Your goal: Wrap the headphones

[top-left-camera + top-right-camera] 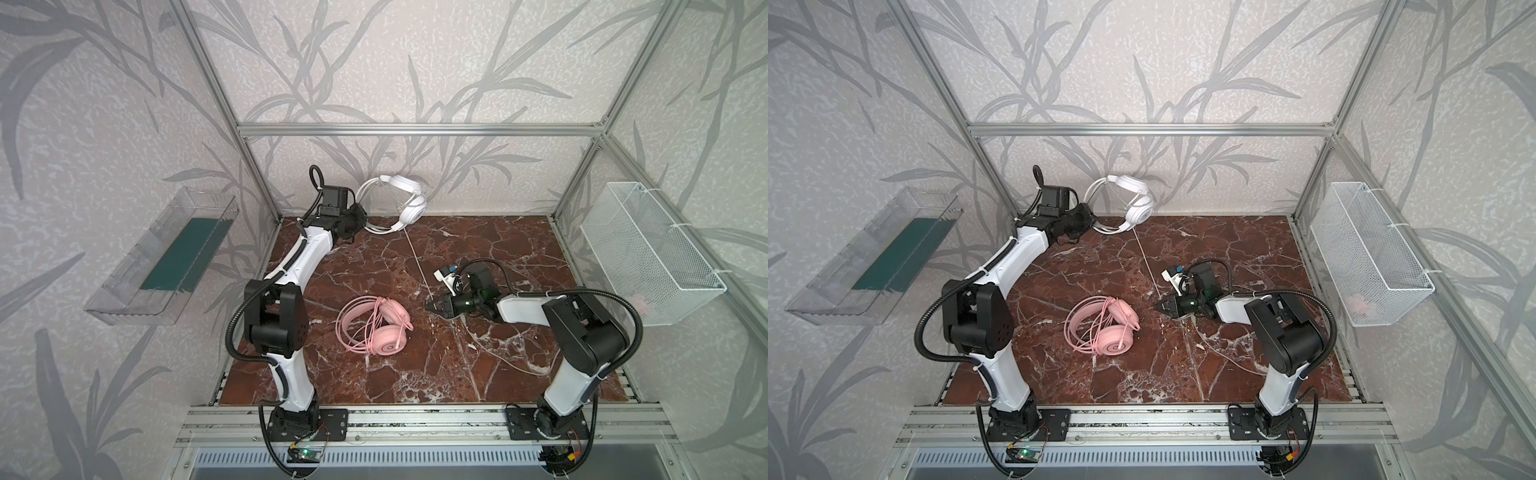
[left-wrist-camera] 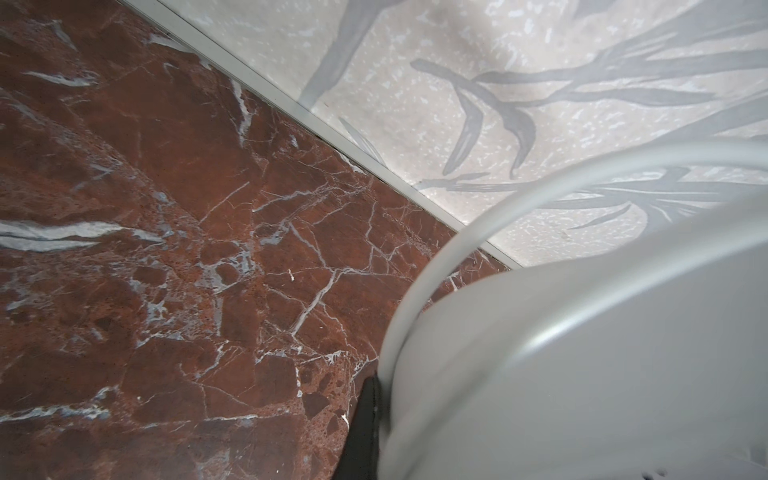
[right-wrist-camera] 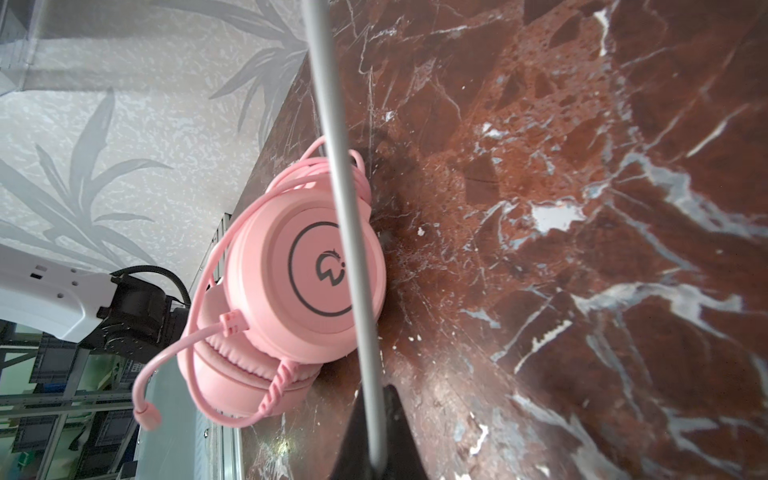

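A red-brown marble desk (image 1: 498,257) lies inside an aluminium frame with leaf-patterned walls. In both top views the left tool (image 1: 360,217), at the far left corner, is clenched on the headband of the white headphones (image 1: 409,208), holding them up by the back wall. Their white cable (image 1: 417,262) runs in a straight line to the right tool (image 1: 430,306), which is pinched closed on it low over the desk. The pink headphones (image 1: 384,338) lie near the middle, cable looped around them.

The left wrist view shows the white headphones (image 2: 582,353) close up beside a dark fingertip (image 2: 365,419).

The right wrist view shows the white cable (image 3: 345,208) passing between the tool's tips, with the pink headphones (image 3: 299,282) beyond.
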### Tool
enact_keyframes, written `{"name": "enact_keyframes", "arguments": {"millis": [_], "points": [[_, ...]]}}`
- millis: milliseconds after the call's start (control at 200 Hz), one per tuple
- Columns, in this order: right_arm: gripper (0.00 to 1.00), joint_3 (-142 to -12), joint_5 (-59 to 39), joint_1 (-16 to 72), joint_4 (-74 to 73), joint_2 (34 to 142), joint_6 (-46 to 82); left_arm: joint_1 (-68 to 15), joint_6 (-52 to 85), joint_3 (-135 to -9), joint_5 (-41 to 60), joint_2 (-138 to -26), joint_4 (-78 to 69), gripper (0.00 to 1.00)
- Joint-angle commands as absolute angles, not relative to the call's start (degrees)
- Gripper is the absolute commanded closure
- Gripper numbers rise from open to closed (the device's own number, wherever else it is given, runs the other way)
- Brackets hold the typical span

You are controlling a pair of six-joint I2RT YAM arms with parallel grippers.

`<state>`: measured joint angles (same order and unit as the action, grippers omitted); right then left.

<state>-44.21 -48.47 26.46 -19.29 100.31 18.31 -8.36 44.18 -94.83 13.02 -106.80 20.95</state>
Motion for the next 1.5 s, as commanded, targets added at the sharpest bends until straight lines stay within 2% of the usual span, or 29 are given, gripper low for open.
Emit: {"name": "enact_keyframes", "arguments": {"millis": [0, 205, 420, 645, 890, 1195, 1495], "points": [[0.97, -44.44, -49.22, 27.13, -10.90, 96.87, 14.11, -8.19, 46.57, -94.95, 8.05, -103.74, 16.86, 1.00], [1.00, -52.00, -46.70, 30.42, 7.58, 92.44, 2.12, -10.22, 40.58, -96.03, -0.07, -104.70, 21.90, 1.00], [1.00, -64.49, -45.70, 32.92, 27.10, 92.45, -11.64, -13.46, 33.55, -100.06, -7.51, -107.27, 28.58, 1.00], [1.00, -76.25, -41.92, 32.93, 41.08, 94.01, -23.37, -16.22, 27.12, -105.46, -9.87, -111.33, 34.72, 1.00], [1.00, -84.49, -34.58, 32.41, 47.70, 94.68, -33.96, -19.32, 18.23, -109.55, -10.90, -114.68, 40.52, 1.00], [1.00, -89.20, -24.81, 31.09, 49.41, 94.34, -46.60, -21.78, 8.42, -112.32, -6.62, -117.16, 45.60, 1.00], [1.00, -99.21, -22.90, 27.55, 51.65, 99.95, -52.81, -23.20, 0.34, -111.97, -0.44, -116.75, 47.39, 1.00]]}}
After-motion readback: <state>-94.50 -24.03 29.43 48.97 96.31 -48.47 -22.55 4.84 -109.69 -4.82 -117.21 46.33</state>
